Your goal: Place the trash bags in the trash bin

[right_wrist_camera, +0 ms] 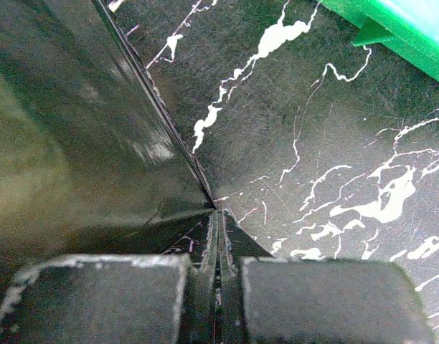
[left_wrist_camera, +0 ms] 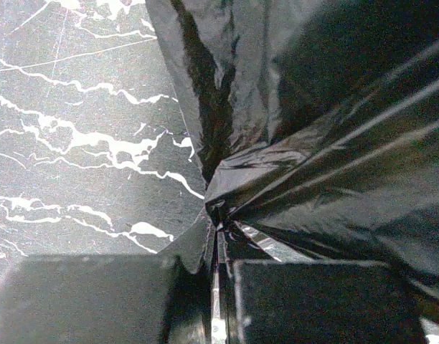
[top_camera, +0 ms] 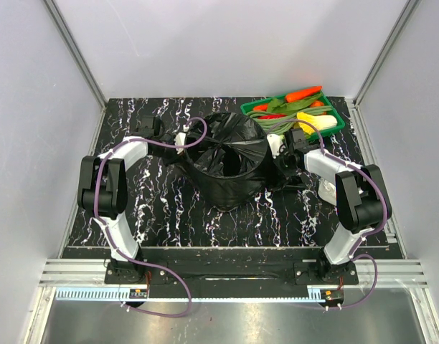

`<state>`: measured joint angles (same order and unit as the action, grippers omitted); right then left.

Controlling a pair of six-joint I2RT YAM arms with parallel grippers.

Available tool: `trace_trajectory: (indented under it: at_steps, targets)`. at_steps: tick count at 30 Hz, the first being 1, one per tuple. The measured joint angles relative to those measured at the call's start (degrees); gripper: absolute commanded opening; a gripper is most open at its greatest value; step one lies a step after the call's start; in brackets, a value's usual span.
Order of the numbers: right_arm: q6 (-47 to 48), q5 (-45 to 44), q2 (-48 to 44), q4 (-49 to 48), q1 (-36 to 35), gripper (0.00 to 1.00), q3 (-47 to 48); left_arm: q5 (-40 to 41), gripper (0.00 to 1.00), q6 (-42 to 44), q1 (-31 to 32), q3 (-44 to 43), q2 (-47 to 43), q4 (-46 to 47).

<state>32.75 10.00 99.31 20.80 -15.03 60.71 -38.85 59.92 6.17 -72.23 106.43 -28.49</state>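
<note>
My left claw (left_wrist_camera: 216, 287) is pressed tight on a pleat of the trash bag (left_wrist_camera: 334, 143), the film gathered to a point right between my fingers. Right claw (right_wrist_camera: 218, 287), same story: clamped on a taut fold of glossy black plastic at the bag's opposite side.

From the top camera I count one bag (top_camera: 227, 161), standing bucket-shaped with its mouth gaping upward. Whether a second bag is layered in there, I cannot tell. The trash bin is hidden, since black film covers all of that shape. My left claw (top_camera: 182, 137) sits at the bag's left rim and my right claw (top_camera: 280, 147) at its right rim, so two arms and two grips.

One green tray (top_camera: 338, 124) lies behind the bag, to its right, with one orange carrot (top_camera: 303, 93) on a heap of vegetables too tangled to count.

The bag stands on a black table (top_camera: 162, 208) veined in white like marble. Plain pale walls (top_camera: 205, 43) rise behind it and on either side, with two metal frame rails (top_camera: 72, 46) at the corners.
</note>
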Motion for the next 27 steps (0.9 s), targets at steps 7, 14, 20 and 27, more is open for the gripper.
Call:
trace_trajectory:
  at_steps: [7,14,20,27]
  targets:
    - [0.0,-0.6,0.2,-0.4,0.0,0.0,0.0,1.8,0.0,-0.4,0.2,0.0,0.0,0.0]
    - [0.4,-5.1,0.7,-0.4,0.1,0.0,-0.4,5.6,0.14,-1.4,0.1,0.0,0.0,0.0]
    - [0.4,-7.0,0.6,1.3,0.3,0.03,-0.7,7.1,0.55,-3.1,-0.8,0.0,0.0,-0.1]
    - [-0.7,-7.3,-1.5,3.3,0.3,0.32,-0.4,6.5,0.95,-6.7,-0.8,0.0,-2.2,-0.4]
